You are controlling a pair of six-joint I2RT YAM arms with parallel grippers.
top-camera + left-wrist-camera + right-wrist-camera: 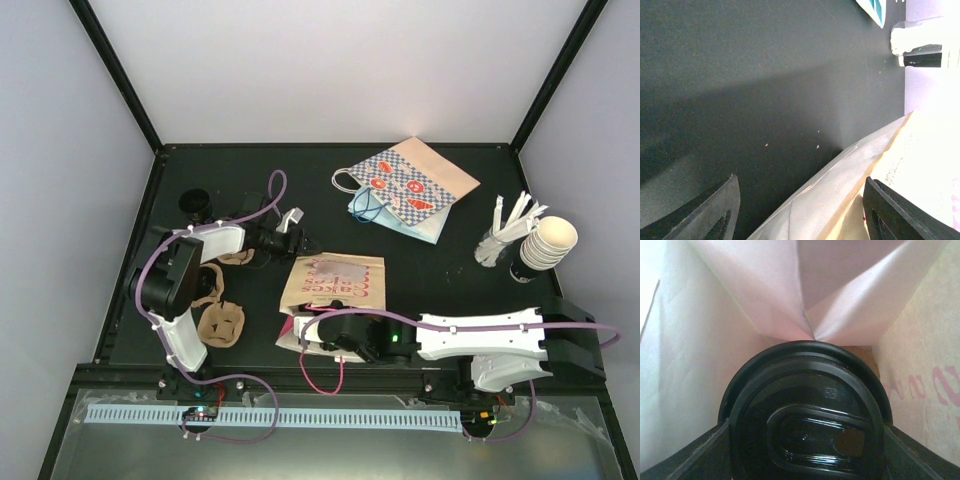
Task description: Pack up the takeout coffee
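Right claw grips takeout coffee inside bag, walls close both sides; left claw open at bag edge.

Left arm: elbow folded at left of frame, forearm reaching right toward centre.
Left pincer: fingers spread wide apart.
Right arm: stretched low, pointing left across lower frame.
Right pincer: fingers clamped against both sides of the takeout coffee.

Black-lidded takeout coffee sits inside the paper bag.
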